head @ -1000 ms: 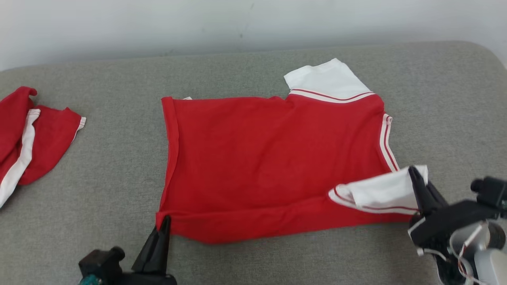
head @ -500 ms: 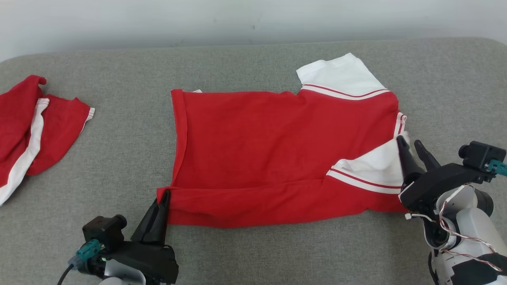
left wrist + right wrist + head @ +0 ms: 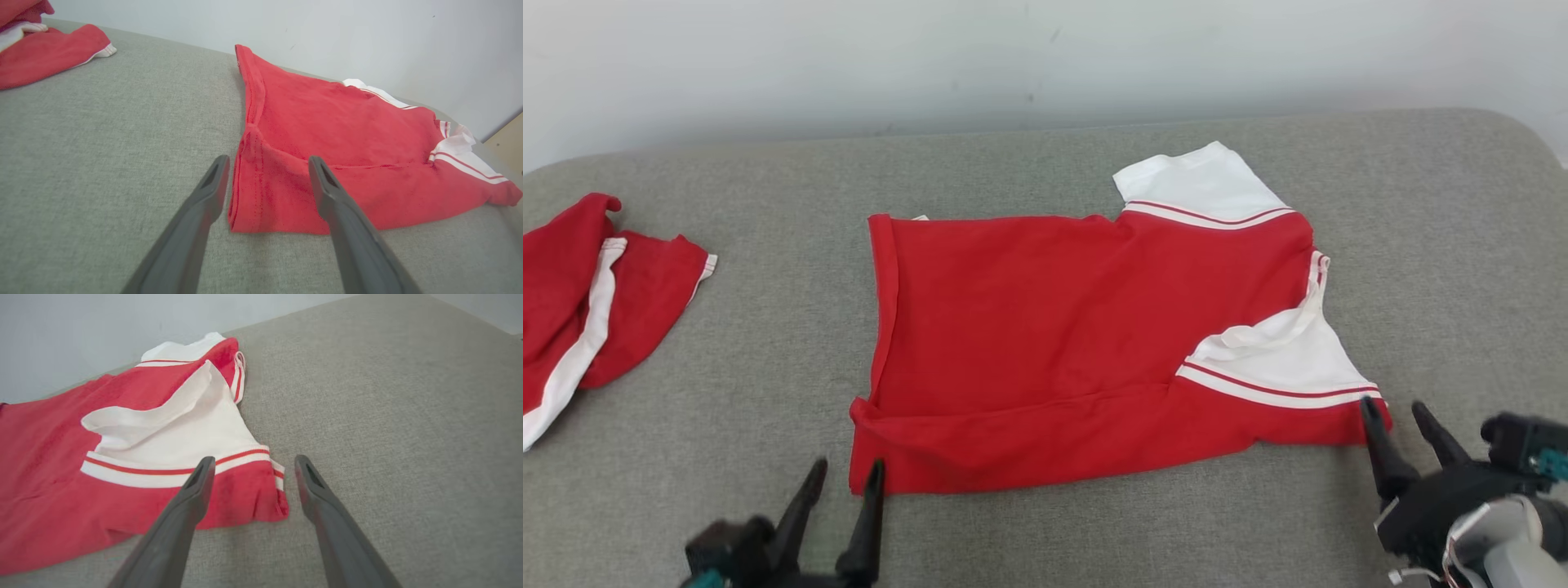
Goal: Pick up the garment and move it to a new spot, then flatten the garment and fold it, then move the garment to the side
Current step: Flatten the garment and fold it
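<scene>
Red short-sleeved cloth garment point(image 3: 1054, 327) — body plain red. Sleeve point(image 3: 1282, 359) just ahead of the black-fingered right pincer point(image 3: 1390, 403): white, edged by a white band carrying one thin red line; far sleeve point(image 3: 1196, 175) alike. Flat grey woven surface point(image 3: 768, 367): one even tone. Well left of the black left pincer point(image 3: 849, 465) — second red cloth point(image 3: 645, 286), one white stripe.

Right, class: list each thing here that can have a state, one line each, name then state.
shirt: flat on the cushion, near edge folded over, not held.
left hand: open, empty, at the shirt's near left corner.
right hand: open, empty, at the near right corner.
other garment: crumpled, far left.
</scene>
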`<state>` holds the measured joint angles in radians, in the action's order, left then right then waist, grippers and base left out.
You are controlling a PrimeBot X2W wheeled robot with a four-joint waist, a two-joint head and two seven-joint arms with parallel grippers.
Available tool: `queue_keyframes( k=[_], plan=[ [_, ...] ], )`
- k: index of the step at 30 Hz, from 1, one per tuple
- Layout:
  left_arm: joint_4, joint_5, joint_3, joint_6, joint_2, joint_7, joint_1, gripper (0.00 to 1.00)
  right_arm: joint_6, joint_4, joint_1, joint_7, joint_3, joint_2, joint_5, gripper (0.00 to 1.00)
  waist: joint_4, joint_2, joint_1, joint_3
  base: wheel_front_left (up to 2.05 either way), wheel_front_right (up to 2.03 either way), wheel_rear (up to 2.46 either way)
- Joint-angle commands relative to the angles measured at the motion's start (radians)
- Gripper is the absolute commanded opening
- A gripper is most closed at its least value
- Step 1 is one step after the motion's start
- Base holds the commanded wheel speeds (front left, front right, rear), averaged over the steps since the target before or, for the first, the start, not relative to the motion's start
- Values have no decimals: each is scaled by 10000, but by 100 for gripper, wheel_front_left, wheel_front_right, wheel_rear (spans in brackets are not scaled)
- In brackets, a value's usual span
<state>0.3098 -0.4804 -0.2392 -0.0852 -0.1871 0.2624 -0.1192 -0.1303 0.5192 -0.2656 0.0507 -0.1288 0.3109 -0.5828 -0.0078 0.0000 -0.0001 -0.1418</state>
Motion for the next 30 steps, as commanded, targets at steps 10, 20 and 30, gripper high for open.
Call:
queue_keyframes(
  k=[10, 20, 30],
  plan=[
    [179, 323, -102, 13, 76, 21, 326, 100, -4, 395, 130, 226, 5, 36, 138, 100, -169, 0, 1, -219, 0, 0, 0],
    [1889, 242, -243, -128, 293, -1, -995, 100, -4, 1725, -935, 297, -89, -493, 387, 100, -154, 0, 1, -818, 0, 0, 0],
    [2255, 269, -79, -282, 353, 14, -1084, 0, -4, 2359, -1092, 1015, -542, -678, -97, 0, -21, 0, 1, -451, 0, 0, 0]
  ],
)
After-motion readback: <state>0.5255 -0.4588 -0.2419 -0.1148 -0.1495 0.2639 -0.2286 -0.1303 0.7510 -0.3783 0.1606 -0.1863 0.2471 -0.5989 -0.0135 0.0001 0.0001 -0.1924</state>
